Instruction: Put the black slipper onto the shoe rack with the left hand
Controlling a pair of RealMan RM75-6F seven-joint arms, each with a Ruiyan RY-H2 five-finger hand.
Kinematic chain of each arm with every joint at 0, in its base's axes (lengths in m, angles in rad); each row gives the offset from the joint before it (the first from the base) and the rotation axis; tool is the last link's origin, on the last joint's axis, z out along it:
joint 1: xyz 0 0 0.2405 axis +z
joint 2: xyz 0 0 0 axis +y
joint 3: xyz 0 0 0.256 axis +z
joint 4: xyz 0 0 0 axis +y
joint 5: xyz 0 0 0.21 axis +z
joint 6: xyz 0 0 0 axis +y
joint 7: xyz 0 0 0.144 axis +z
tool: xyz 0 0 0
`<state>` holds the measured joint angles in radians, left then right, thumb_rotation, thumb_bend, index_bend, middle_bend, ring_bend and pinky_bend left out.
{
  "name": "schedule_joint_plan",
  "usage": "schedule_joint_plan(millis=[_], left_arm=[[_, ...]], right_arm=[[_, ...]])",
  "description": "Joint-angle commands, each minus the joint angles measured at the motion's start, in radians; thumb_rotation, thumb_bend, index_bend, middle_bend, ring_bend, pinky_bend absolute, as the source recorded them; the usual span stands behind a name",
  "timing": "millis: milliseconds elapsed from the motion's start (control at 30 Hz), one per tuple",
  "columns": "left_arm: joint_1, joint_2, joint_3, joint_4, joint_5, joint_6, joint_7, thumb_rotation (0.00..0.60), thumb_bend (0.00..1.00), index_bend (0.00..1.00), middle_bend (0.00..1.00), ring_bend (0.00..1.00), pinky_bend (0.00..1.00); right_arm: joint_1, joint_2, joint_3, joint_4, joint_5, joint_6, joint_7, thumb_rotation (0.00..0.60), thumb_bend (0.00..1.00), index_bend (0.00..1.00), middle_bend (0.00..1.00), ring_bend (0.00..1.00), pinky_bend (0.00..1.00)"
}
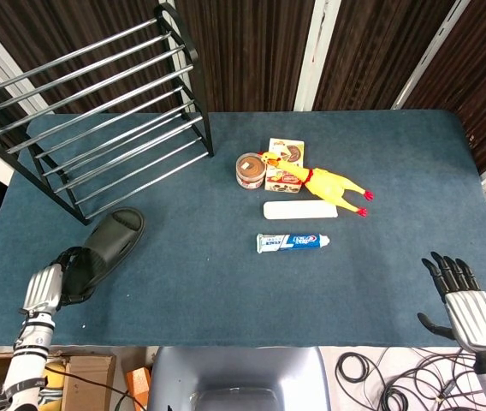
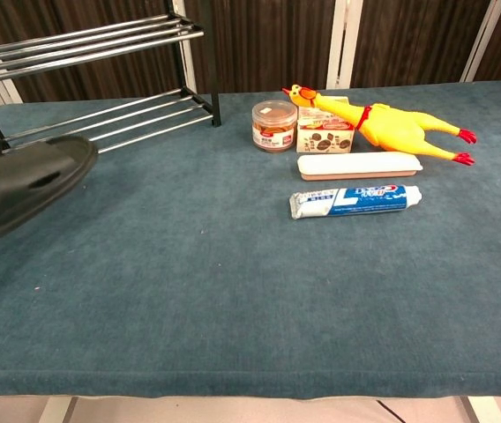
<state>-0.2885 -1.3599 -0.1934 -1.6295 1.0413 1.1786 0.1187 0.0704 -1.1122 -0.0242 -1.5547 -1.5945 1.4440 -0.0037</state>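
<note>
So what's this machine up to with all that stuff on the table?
The robot's left hand grips the heel end of a black slipper at the near left corner of the blue table, toe pointing toward the metal shoe rack; the rack holds no shoe yet. The right hand hovers open at the other corner. A rubber chicken, toothpaste and snack containers lie untouched mid-table.
</note>
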Motion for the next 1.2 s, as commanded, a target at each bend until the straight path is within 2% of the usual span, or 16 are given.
schedule_joint_plan(millis=[33, 233, 367, 500, 733, 867, 1033, 1200], left_arm=[[-0.022, -0.017, -0.032, -0.054, -0.029, 0.02, 0.048, 0.6, 0.32, 0.55, 0.68, 0.68, 0.87], [-0.119, -0.042, -0.073, -0.133, -0.137, -0.079, 0.117, 0.6, 0.32, 0.55, 0.69, 0.68, 0.88], [-0.232, -0.134, -0.15, -0.054, -0.34, -0.088, 0.235, 0.6, 0.32, 0.55, 0.69, 0.68, 0.85], [-0.334, -0.212, -0.207, 0.036, -0.498, -0.068, 0.334, 0.6, 0.32, 0.54, 0.69, 0.68, 0.84], [-0.413, -0.26, -0.244, 0.081, -0.581, -0.052, 0.4, 0.6, 0.32, 0.53, 0.68, 0.69, 0.84], [-0.488, -0.286, -0.3, 0.099, -0.628, 0.0, 0.459, 0.6, 0.32, 0.51, 0.69, 0.69, 0.84], [-0.556, -0.303, -0.358, 0.19, -0.704, 0.018, 0.501, 0.6, 0.32, 0.49, 0.69, 0.69, 0.84], [-0.625, -0.331, -0.421, 0.345, -0.81, 0.006, 0.548, 0.6, 0.33, 0.47, 0.69, 0.69, 0.84]], right_arm=[[-0.001, 0.002, 0.0, 0.001, -0.001, 0.003, 0.004, 0.6, 0.15, 0.0, 0.0, 0.0, 0.0], [-0.005, 0.003, -0.005, 0.004, -0.01, 0.01, 0.012, 0.6, 0.15, 0.0, 0.0, 0.0, 0.0], [0.013, 0.012, 0.009, -0.02, 0.0, -0.01, 0.012, 0.6, 0.15, 0.0, 0.0, 0.0, 0.0], [0.011, 0.025, 0.01, -0.02, 0.002, -0.004, 0.04, 0.6, 0.15, 0.0, 0.0, 0.0, 0.0], [0.012, 0.036, 0.011, -0.016, 0.003, -0.003, 0.069, 0.6, 0.15, 0.0, 0.0, 0.0, 0.0], [0.009, 0.043, 0.009, -0.016, -0.004, 0.005, 0.083, 0.6, 0.15, 0.0, 0.0, 0.0, 0.0], [0.004, 0.046, 0.009, -0.015, -0.007, 0.016, 0.086, 0.6, 0.15, 0.0, 0.0, 0.0, 0.0], [0.005, 0.048, 0.009, -0.016, -0.008, 0.016, 0.087, 0.6, 0.15, 0.0, 0.0, 0.0, 0.0]])
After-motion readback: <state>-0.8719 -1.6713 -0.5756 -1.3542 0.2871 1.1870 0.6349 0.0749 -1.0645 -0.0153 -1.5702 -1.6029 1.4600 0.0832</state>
